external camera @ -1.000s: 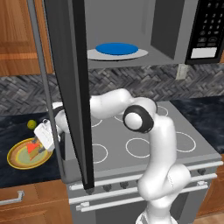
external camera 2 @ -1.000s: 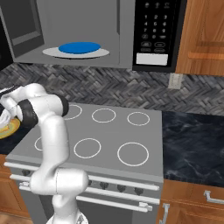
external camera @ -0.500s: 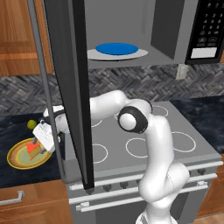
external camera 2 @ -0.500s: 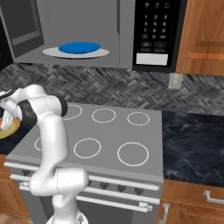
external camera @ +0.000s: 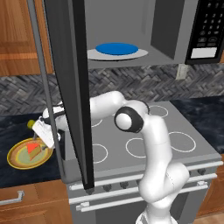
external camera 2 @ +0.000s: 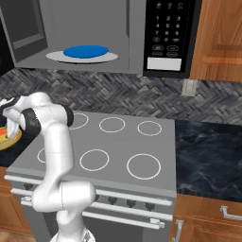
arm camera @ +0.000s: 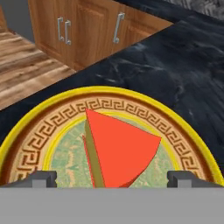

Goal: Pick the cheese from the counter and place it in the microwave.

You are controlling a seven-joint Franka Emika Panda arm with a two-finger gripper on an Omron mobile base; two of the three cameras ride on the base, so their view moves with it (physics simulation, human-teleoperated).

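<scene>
Tool [external camera: 47,136] now hangs no lower than a second ago and slightly farther from the cheese, its jaws standing wide apart and holding nothing. The hand has eased back a little from the plate toward the stove, but the reach looks nearly done and the closing on the wedge is the step in hand; nothing has been lifted yet.

The cheese lies on the plate, which rests on the counter [external camera: 17,179] just beside the stove's edge. Above the stove the microwave [external camera 2: 85,35] stands with its door [external camera: 70,78] swung open, the white turntable with its blue disc bare and ready.

The hand view gives what the base views cannot: the two fingertips [arm camera: 41,179] sit on either side of the wedge's near end, the red-orange top pointing away from them toward the plate's patterned rim. The left base view shows the tool's height over the plate but hides part of the arm behind the door. The right base view shows the microwave's keypad and the cavity squarely, with the plate cut by the picture's edge.
</scene>
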